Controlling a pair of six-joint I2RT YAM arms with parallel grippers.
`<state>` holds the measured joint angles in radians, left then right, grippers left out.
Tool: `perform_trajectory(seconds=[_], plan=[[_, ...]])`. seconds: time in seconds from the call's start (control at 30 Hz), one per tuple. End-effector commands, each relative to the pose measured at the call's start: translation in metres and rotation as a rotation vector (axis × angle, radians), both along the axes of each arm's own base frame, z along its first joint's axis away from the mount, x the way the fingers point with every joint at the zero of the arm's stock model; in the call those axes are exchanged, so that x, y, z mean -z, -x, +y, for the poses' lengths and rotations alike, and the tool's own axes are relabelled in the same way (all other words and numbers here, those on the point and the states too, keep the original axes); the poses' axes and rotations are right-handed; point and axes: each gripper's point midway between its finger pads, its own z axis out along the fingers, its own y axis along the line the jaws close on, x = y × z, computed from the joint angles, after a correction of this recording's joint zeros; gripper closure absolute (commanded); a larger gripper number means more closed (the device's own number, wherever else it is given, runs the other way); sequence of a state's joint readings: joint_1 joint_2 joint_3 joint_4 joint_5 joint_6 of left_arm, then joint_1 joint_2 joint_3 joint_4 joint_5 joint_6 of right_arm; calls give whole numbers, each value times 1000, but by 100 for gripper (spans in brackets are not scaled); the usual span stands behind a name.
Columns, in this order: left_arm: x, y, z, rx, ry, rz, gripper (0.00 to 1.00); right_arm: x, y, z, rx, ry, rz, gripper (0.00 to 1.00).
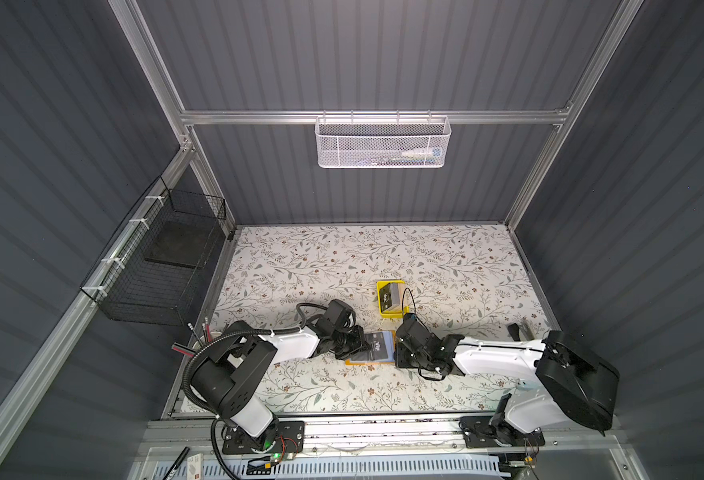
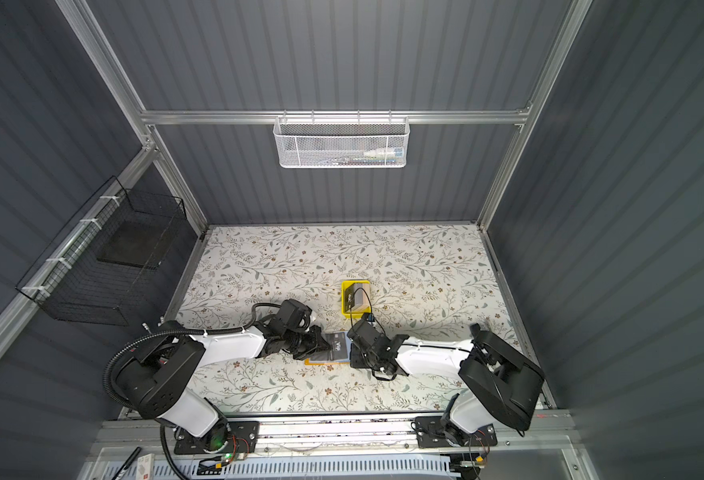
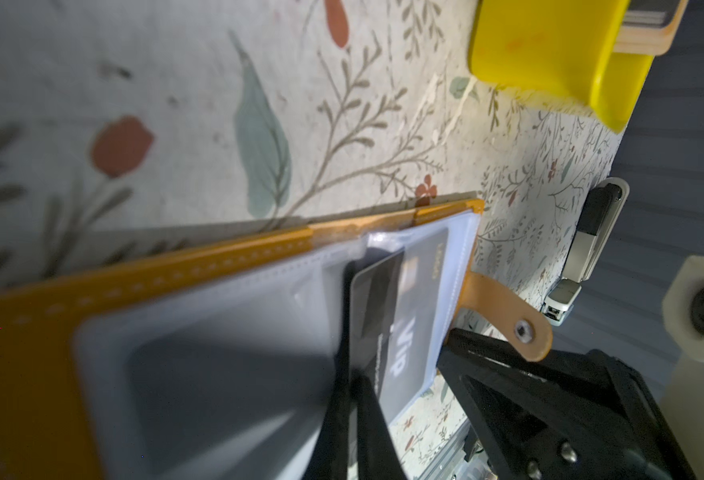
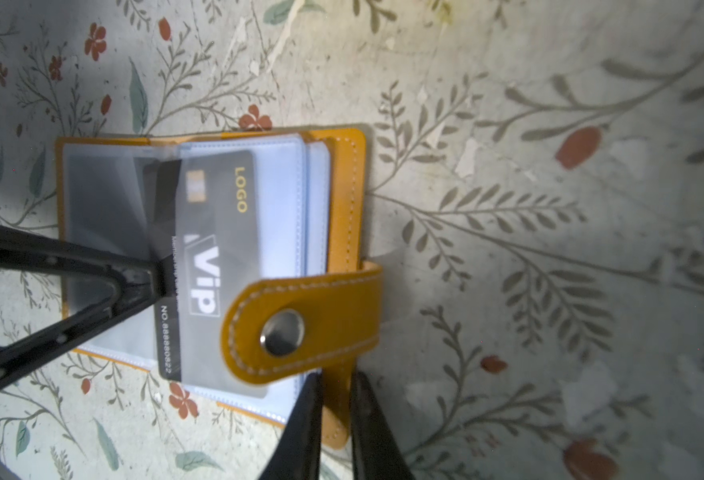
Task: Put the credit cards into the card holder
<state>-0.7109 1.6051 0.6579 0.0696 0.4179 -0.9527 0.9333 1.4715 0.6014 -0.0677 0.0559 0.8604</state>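
The black card (image 4: 221, 232) lies partway inside a clear sleeve (image 4: 283, 187) of the card holder (image 4: 344, 199). The holder is spread open flat on the surface (image 4: 508, 124) between the two arms, near the front middle in both top views. One long edge of the card sticks out of the sleeve mouth towards the left arm. The left claw (image 4: 160, 272) is together on that bare edge, pinching the card there as far as the wrist views show. The right claw (image 4: 337, 390) is nearly together with the edge of the mustard cover between its fingers, beside the strap (image 4: 300, 324) that folds over the page. It seems to be pinning the holder down.

The card looks thin, stiff, light and slick. The place to grip it is the exposed edge, pushing it flat along the pocket, since a tilt would likely jam a corner against the seam. The sleeve is soft and floppy and may buckle or ride along with the card. The holder looks light enough to slide, so the hold on the cover matters. The strap lies over part of the card and could catch.

Further back, a stack of cards (image 1: 391, 298) sits in a yellow tray (image 1: 391, 314), well apart from the holder.
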Motion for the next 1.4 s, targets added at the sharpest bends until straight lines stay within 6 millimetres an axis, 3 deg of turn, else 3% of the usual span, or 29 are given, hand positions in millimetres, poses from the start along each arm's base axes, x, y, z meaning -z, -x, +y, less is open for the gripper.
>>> perform_trajectory(seconds=[0.0,0.33,0.67,1.03,1.23,1.37], plan=[[11,3,1,6,-42,20,92,13,8,-7,-1,46,39,84],[1,-1,-10,21,12,-16,93,15,8,-8,2,50,41,84],[-5,12,31,14,-129,-17,80,15,8,-8,4,55,47,84],[0,18,89,-26,-331,-12,67,14,7,-5,-1,53,48,84],[7,20,89,-16,-337,1,63,16,8,-6,-1,58,52,84],[9,19,76,6,-268,2,62,16,8,-6,-2,60,52,84]])
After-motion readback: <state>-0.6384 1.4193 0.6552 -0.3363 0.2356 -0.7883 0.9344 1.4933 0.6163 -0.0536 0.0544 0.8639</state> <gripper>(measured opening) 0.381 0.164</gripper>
